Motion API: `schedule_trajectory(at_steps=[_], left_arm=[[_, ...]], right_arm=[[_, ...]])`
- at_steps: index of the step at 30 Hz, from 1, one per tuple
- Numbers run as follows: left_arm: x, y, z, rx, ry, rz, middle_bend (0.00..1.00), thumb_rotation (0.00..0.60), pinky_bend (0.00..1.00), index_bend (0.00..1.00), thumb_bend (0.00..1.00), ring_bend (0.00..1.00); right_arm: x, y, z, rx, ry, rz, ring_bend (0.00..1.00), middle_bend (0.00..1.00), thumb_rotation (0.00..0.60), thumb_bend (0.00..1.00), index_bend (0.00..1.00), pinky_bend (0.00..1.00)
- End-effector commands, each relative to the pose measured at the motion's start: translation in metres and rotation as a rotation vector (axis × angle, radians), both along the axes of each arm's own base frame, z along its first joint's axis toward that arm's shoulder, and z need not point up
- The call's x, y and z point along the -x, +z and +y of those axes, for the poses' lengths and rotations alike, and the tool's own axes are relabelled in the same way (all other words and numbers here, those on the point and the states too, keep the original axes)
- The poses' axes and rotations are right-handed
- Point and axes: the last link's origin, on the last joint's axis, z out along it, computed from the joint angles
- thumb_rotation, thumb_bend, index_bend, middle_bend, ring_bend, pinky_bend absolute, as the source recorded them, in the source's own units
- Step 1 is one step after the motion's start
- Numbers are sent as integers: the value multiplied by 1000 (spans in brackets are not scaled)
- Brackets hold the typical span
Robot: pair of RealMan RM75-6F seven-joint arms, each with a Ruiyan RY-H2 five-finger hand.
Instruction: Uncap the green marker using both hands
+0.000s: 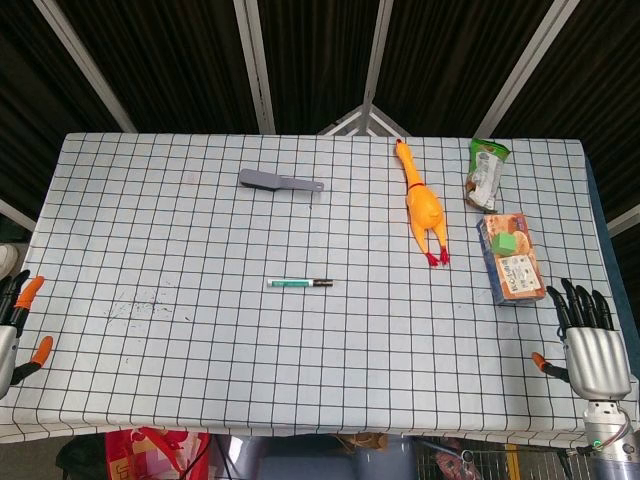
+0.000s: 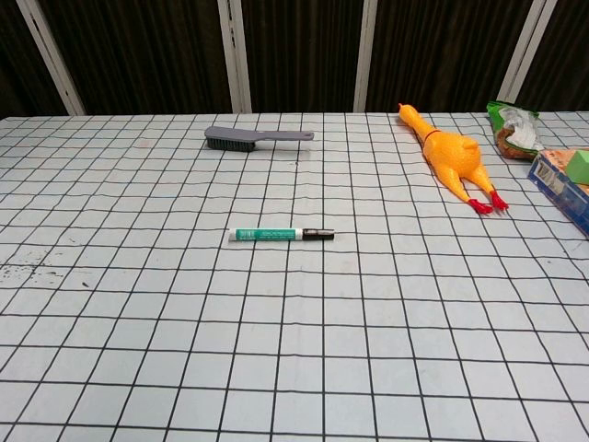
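the green marker (image 1: 299, 283) lies flat near the middle of the surface (image 1: 200, 380), touching nothing and held by nothing. its long axis runs across the robot's front, side to side: the green-and-white barrel points toward the robot's left, the dark end toward its right. the chest view shows this plainly, with the marker (image 2: 281, 235) level along a grid line of the checked cloth. the dark end appears to be the cap, though at this size the seam between cap and barrel cannot be made out.

the left hand (image 1: 15, 325) is held above the near left edge of the surface, only partly in frame; its fingers show apart and nothing is in them. the right hand (image 1: 590, 345) is held above the near right edge, fingers straight and spread, holding nothing. neither hand appears in the chest view.

the marker lies well apart from both hands, forward of them and inward, roughly between the two; no clear advantage of reach to either side. judgement: no step of the task is yet begun. since the axis runs left to right, each arm can come inward onto its own end, the left hand to the barrel, the right hand to the dark end, and the pull would then run along that same line. the marker's low, thin profile on the cloth makes the first pick-up the likely point of failure.
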Motion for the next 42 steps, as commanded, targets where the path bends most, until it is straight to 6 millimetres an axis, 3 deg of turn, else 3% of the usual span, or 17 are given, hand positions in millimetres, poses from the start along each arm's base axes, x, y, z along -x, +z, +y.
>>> schedule_trajectory(at_steps=[1, 12, 18, 22, 33, 42], left_arm=[[-2, 0, -2, 2, -4, 0, 0, 600, 0, 0, 493, 0], [8, -19, 8, 32, -8, -24, 0, 600, 0, 0, 492, 0], [0, -22, 20, 29, -28, -39, 0, 600, 0, 1, 485, 0], [-12, -27, 35, 46, -42, -69, 0, 600, 0, 57, 483, 0], [-70, -25, 102, 225, 72, 33, 0, 600, 0, 124, 483, 0], [-115, -59, 167, 182, 25, -130, 0, 600, 0, 205, 483, 0]], right_arm=[[-5, -2, -2, -5, 13, 2, 45, 0, 600, 109, 120, 36], [-16, -2, -3, -8, 30, 11, 45, 0, 600, 110, 120, 36], [-15, -1, -3, -23, 15, 22, 45, 0, 600, 109, 120, 36], [-15, -3, -4, -27, 10, 27, 45, 0, 600, 110, 120, 36], [-23, -11, -12, -56, 5, 49, 45, 0, 600, 110, 120, 36], [-25, -20, -22, -74, -6, 65, 45, 0, 600, 110, 120, 36]])
